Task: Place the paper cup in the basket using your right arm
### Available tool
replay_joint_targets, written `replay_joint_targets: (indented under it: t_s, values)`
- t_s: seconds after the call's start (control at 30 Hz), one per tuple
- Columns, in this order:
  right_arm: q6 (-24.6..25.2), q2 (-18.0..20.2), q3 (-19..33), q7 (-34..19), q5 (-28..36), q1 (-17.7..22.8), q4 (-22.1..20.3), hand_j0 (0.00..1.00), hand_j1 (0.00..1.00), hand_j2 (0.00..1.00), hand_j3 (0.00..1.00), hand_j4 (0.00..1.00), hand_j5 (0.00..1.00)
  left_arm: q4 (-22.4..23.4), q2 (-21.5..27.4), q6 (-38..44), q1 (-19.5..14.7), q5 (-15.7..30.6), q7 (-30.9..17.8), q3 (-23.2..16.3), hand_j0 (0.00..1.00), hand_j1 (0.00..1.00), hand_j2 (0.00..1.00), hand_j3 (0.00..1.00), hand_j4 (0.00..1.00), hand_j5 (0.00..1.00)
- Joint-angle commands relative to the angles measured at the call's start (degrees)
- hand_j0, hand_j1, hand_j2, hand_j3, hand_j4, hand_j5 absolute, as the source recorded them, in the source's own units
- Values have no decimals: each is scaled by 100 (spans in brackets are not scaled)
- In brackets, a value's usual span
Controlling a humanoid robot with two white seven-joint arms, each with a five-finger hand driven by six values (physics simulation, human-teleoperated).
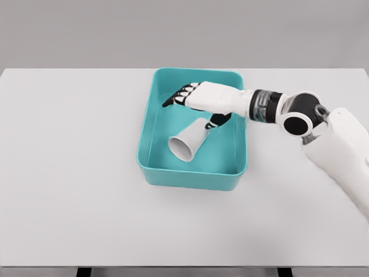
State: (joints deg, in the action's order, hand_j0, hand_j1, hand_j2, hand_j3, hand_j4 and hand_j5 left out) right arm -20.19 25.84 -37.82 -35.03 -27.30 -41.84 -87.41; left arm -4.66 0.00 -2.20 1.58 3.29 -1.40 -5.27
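White paper cup (189, 141) lies tilted on its side inside the teal basket (193, 179) at frame centre — just below the right hand (196, 97), whose fingers spread loosely, holding nothing.

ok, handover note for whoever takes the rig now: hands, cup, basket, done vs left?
Right hand: over the teal basket, fingers extended; thumb side looks to touch the paper cup, grasp not clear.
Left arm: not in view.
Cup: tipped on its side inside the basket, mouth toward the camera.
Done: cup is within the basket walls.
Left: probably confirm release, then withdraw the right arm.
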Motion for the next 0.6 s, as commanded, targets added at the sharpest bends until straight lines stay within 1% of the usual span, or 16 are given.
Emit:
replay_joint_targets:
  t_s: [0.0, 0.03, 0.07, 0.1, 0.13, 0.17, 0.2, 0.23, 0.27, 0.33, 0.37, 0.4, 0.47, 0.5, 0.57]
  values:
    - [24, 246, 284, 3, 172, 0, -390, 98, 98, 98, 98, 98, 98, 0, 0, 0, 0, -4, -1, 0, 100, 100, 100, 100, 100, 100]
    - [15, 316, 345, 3, 321, 17, -434, 98, 98, 98, 98, 98, 98, 0, 0, 0, 0, 5, -1, 0, 100, 100, 100, 100, 100, 100]
    - [-29, 483, 556, 3, 594, 114, -592, 98, 98, 98, 98, 98, 98, 0, 0, 0, 0, 5, -1, 0, 100, 100, 100, 100, 100, 100]
    - [-56, 598, 863, 3, 726, 289, -786, 98, 98, 98, 98, 98, 98, 0, 0, 0, 0, 5, -1, 0, 100, 100, 100, 100, 100, 100]
    - [-108, 615, 1109, 3, 814, 448, -909, 98, 98, 98, 98, 98, 98, 0, 0, 0, 0, -4, -1, 0, 100, 100, 100, 100, 100, 100]
    - [-284, 720, 1391, 3, 1007, 632, -1041, 98, 98, 98, 98, 98, 98, 0, 0, 0, 0, -4, -1, 0, 100, 100, 100, 100, 100, 100]
    - [-433, 887, 1628, 3, 1340, 791, -1129, 98, 98, 98, 98, 98, 98, 0, 0, 0, 0, -4, -1, 0, 100, 100, 100, 100, 100, 100]
    - [-688, 1028, 1883, 3, 1639, 966, -1173, 98, 98, 98, 98, 98, 98, 0, 0, 0, 0, -4, -1, 0, 100, 100, 100, 100, 100, 100]
    - [-916, 1107, 2208, 3, 1929, 1168, -1243, 98, 98, 98, 98, 98, 98, 0, 0, 0, 0, -4, -1, 0, 100, 100, 100, 100, 100, 100]
    - [-1259, 1230, 2639, 3, 2325, 1555, -1305, 98, 98, 98, 98, 98, 98, 0, 0, 0, 0, -4, -1, 0, 100, 100, 100, 100, 100, 100]
    - [-1444, 1239, 2797, 3, 2387, 1766, -1305, 98, 98, 98, 98, 98, 98, 0, 0, 0, 0, 5, -1, 0, 100, 100, 100, 100, 100, 100]
    - [-1481, 1239, 2964, 3, 2387, 1950, -1305, 98, 98, 98, 98, 98, 98, 0, 0, 0, 0, 5, -1, 0, 100, 100, 100, 100, 100, 100]
    - [-1481, 1222, 3474, 3, 2431, 2487, -1296, 98, 98, 98, 98, 98, 98, 0, 0, 0, 0, -4, -1, 0, 100, 100, 100, 100, 100, 100]
    - [-1481, 1222, 3553, 3, 2492, 2619, -1305, 98, 98, 98, 98, 98, 98, 0, 0, 0, 0, -4, -1, 0, 100, 100, 100, 100, 100, 100]
    - [-1481, 1213, 3553, 3, 2519, 2628, -1305, 98, 98, 98, 98, 98, 98, 0, 0, 0, 0, -4, -1, 0, 100, 100, 100, 100, 100, 100]
